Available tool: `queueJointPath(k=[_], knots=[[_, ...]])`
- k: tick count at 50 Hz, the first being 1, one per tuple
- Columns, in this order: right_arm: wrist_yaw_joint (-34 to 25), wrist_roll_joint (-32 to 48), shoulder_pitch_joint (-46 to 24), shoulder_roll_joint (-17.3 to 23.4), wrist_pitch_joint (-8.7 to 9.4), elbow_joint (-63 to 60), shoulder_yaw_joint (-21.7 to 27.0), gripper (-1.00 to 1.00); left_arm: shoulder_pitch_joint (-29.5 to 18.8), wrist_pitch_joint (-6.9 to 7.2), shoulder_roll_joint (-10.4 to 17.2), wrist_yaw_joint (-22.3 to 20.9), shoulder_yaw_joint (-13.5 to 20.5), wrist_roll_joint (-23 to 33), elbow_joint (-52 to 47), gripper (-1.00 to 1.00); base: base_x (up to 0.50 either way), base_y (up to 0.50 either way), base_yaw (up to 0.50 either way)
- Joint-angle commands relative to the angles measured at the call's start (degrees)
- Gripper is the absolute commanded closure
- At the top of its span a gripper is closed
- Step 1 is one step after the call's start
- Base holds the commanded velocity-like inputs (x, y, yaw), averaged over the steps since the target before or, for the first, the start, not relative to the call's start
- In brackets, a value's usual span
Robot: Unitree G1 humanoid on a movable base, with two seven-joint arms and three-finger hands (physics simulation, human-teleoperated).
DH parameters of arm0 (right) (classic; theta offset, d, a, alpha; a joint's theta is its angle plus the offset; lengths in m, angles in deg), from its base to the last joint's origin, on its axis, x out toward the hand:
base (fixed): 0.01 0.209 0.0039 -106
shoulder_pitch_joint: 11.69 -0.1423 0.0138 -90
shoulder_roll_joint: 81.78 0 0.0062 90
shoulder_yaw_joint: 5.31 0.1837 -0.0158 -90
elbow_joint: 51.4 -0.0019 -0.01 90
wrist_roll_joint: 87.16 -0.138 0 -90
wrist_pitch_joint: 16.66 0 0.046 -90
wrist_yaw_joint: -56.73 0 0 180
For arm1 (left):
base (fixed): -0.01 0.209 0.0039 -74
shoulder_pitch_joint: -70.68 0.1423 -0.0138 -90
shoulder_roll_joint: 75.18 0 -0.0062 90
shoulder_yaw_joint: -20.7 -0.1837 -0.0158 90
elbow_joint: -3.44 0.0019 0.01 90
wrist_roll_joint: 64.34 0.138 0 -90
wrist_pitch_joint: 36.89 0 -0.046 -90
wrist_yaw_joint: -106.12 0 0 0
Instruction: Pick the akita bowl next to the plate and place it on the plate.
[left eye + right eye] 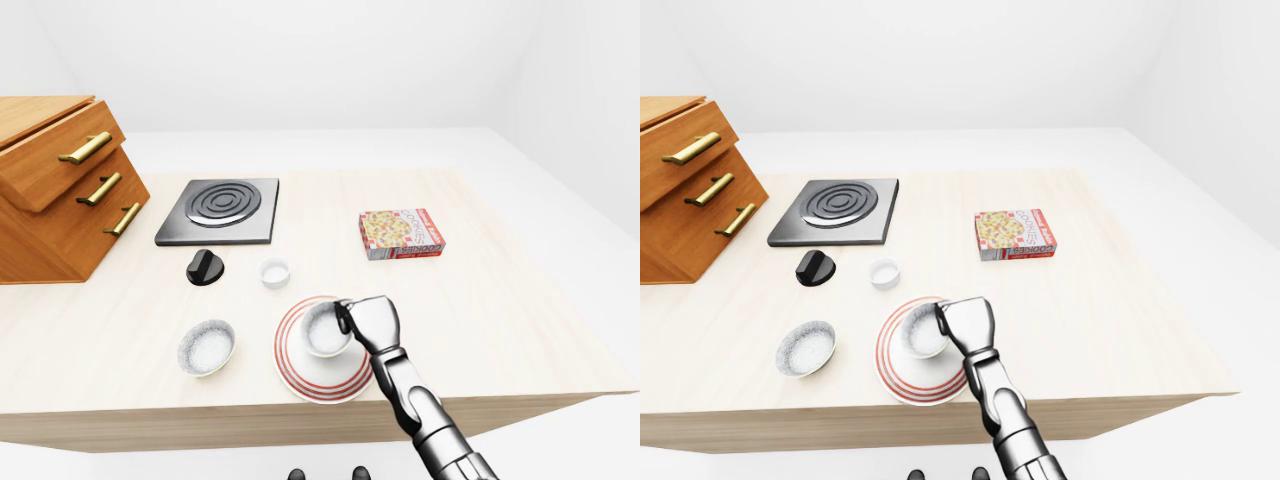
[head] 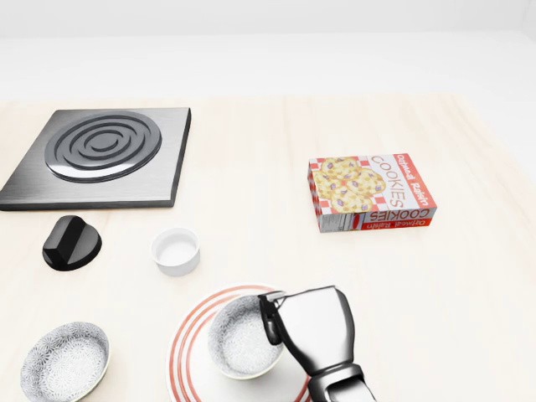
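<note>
Right robot hand (image 2: 276, 322), silver with dark fingers, is clamped on the right rim of the grey-white speckled akita bowl (image 2: 241, 337), and that bowl sits on the white plate with red rings (image 1: 300, 373) near the lower edge of the pale wooden counter (image 1: 500, 300). No left robot hand shows in any view.

Sweeping left to right now. Only the eye views catch the wooden drawer cabinet with brass handles (image 1: 55, 190) at far left; the head view crops it out. Next comes the flat dark grey stove plate with concentric rings (image 2: 99, 155), and just below it the black knob (image 2: 71, 242). Lower left, a second speckled bowl (image 1: 207, 347) stands apart from the plate. Between knob and plate sits a small white round cup (image 2: 176, 250).

Over on the right, well clear of the plate, lies the red and white cookie box (image 2: 371, 192). The head view is close enough to read "COOKIES" on its top face; smaller writing on its side reads "Oatmeal Raisin", and in the eye views the lettering blurs.
</note>
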Motion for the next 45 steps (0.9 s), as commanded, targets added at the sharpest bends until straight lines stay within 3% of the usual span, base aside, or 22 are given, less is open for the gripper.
queueJointPath(k=[1,21,23,25,36,40,43,45], knots=[[0.0,-13.4,-0.6,-0.9,-0.03,3.4,2.0,1.00,0.1,0.00,0.0,-0.1,0.3,-0.1,0.0,-1.00,0.00,0.00,0.00],[-1.7,-16.8,-0.3,-0.9,-0.03,2.3,2.8,1.00,0.0,0.00,0.1,-0.7,0.2,-0.4,0.3,-1.00,0.00,0.00,0.00],[-1.8,-17.4,0.0,-0.8,-0.03,0.3,3.3,-1.00,0.0,0.00,0.1,-0.6,0.1,-0.2,0.3,-1.00,0.00,0.00,0.00],[-5.4,-19.8,0.6,-0.6,-0.03,-1.2,3.4,-1.00,0.1,0.00,0.1,-0.4,0.1,-0.2,0.0,-1.00,0.00,0.00,0.00],[-4.5,-17.3,1.3,1.2,-0.03,-2.8,4.1,-1.00,0.2,0.00,0.0,0.1,0.5,0.1,-0.8,-1.00,0.00,0.00,0.00],[-7.8,-17.1,3.0,2.5,-0.03,-9.4,5.3,-1.00,0.2,0.00,-0.1,0.8,0.3,0.6,-1.5,-1.00,0.00,0.00,0.00],[-14.0,-17.5,4.6,4.7,-0.03,-15.9,7.0,-1.00,0.1,0.00,-0.3,1.2,0.3,1.1,-2.0,-1.00,0.00,0.00,0.00],[-13.0,-15.7,4.0,5.5,-0.03,-17.1,8.5,-1.00,0.0,0.00,-0.4,1.5,0.2,1.5,-2.3,-1.00,0.00,0.00,0.00]])
